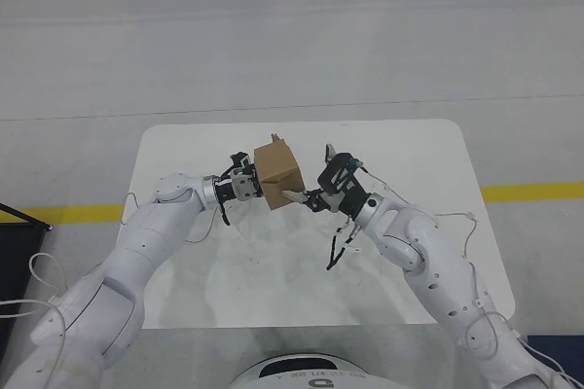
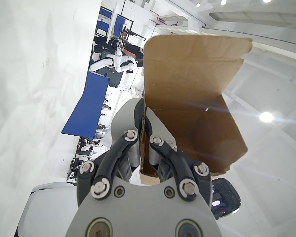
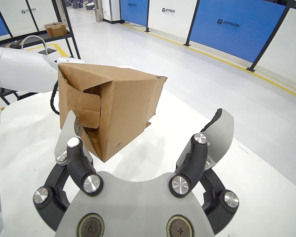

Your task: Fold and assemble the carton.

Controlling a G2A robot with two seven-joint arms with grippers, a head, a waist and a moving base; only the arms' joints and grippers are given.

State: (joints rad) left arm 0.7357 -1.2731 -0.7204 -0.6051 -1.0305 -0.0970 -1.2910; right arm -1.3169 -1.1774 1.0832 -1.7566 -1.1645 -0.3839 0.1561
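Note:
A brown cardboard carton point(image 1: 277, 163) hangs tilted above the middle of the white table point(image 1: 204, 282). My left gripper point(image 1: 245, 185) is shut on the carton's side wall, the wall pinched between its fingers point(image 2: 151, 122). In the left wrist view the carton point(image 2: 187, 94) opens toward the camera with one flap raised. My right gripper point(image 1: 307, 194) is open at the carton's other side. In the right wrist view the carton point(image 3: 113, 107) shows a partly folded end with loose flaps, and one finger point(image 3: 66, 129) lies against that end while the other finger point(image 3: 219, 129) stands well clear.
The table's far edge point(image 1: 302, 124) lies just behind the carton. A yellow floor line point(image 1: 545, 191) runs past both sides of the table. A black rack point(image 3: 34, 25) with small cartons stands beyond the table in the right wrist view.

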